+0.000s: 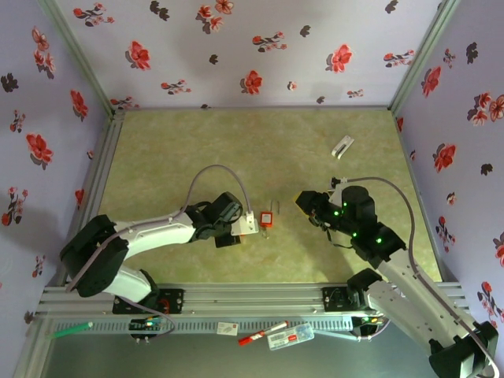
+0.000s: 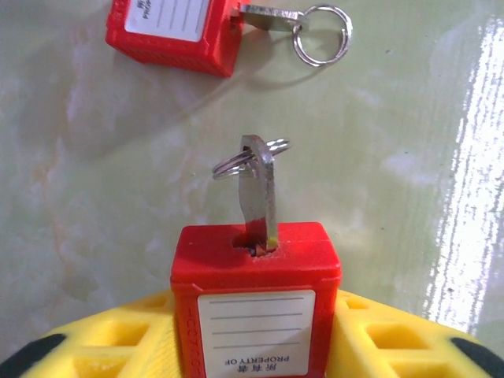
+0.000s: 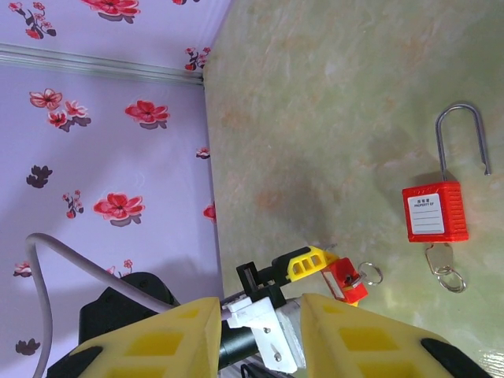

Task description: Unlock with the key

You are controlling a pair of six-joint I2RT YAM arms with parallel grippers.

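My left gripper [image 2: 256, 307] is opening around a red padlock [image 2: 256, 315] between its yellow fingers [image 2: 378, 331]. The grey key [image 2: 257, 197] stands in that padlock's keyhole with a split ring [image 2: 248, 157] on its head. The right wrist view shows the same padlock [image 3: 344, 280] and key [image 3: 358, 277] from the side. A second red padlock [image 2: 177, 31] lies on the table just ahead, with its own key [image 3: 441, 256]; one leg of its shackle [image 3: 461, 138] is free. My right gripper [image 3: 260, 303] hovers open and holds nothing. From above, the left gripper [image 1: 250, 224] faces the right gripper [image 1: 302, 201].
The loose padlock [image 1: 267, 220] lies between the two grippers on the green table [image 1: 197, 150]. A small white clip piece [image 1: 342, 146] rests at the back right. Flowered walls enclose three sides. Pens and labels [image 1: 272, 333] lie along the near rail.
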